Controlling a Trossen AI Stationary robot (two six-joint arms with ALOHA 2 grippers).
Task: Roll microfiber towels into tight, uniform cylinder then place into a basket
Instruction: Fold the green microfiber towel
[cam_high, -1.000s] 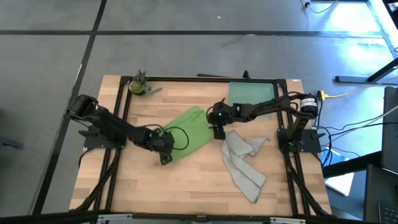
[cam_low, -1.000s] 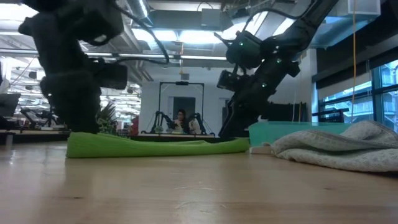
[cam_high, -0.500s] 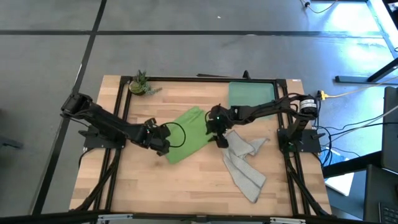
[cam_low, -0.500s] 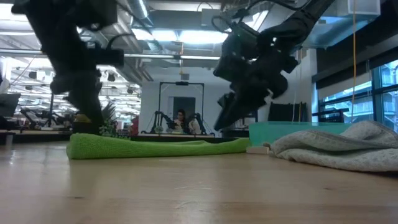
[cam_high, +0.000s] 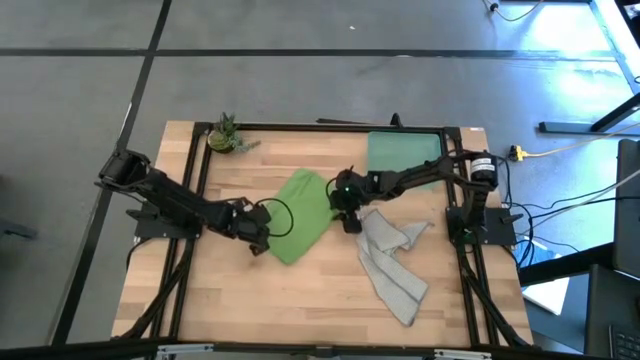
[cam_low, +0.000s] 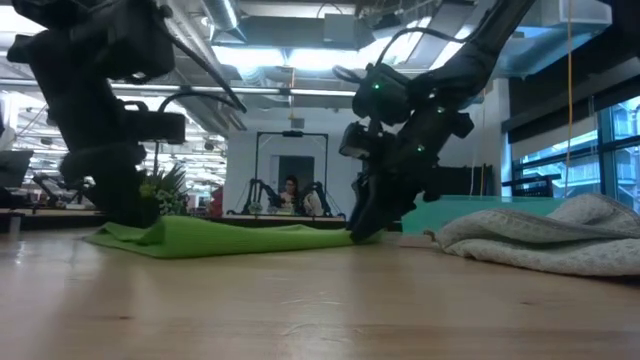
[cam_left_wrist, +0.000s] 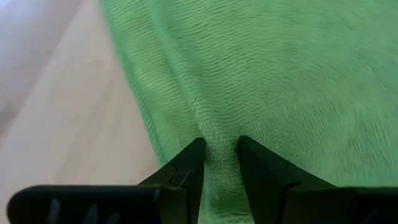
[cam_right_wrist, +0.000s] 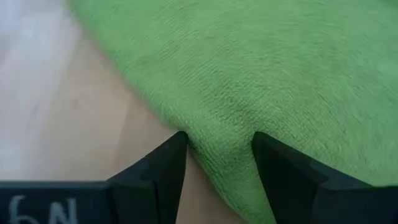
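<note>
The lime green towel lies spread on the wooden table's middle, its left end bunched up. My left gripper is part open at its near-left edge. My right gripper is part open at its right edge. Just right of it lies the grey towel, crumpled on the table. The teal basket rests at the far right, partly under my right arm. My left gripper has a raised ridge of the green towel between its two fingers, close to the towel's edge beside bare wood. It comes slanting down from the table's left. The rest of the towel lies on the table. My right gripper has the green towel's right edge between its two fingers, slanting down from the table's right. The cloth humps up between the fingers. The towel stays on the table.
A small potted plant stands at the far left corner. A black frame runs along the table's edges. Bare wood shows along the near side. In the low view, a person sits far behind the table.
Both grippers rose a little and then came down onto the green towel's ends. The towel has slid slightly toward the table's left edge, and its left end has bunched up from flat.
</note>
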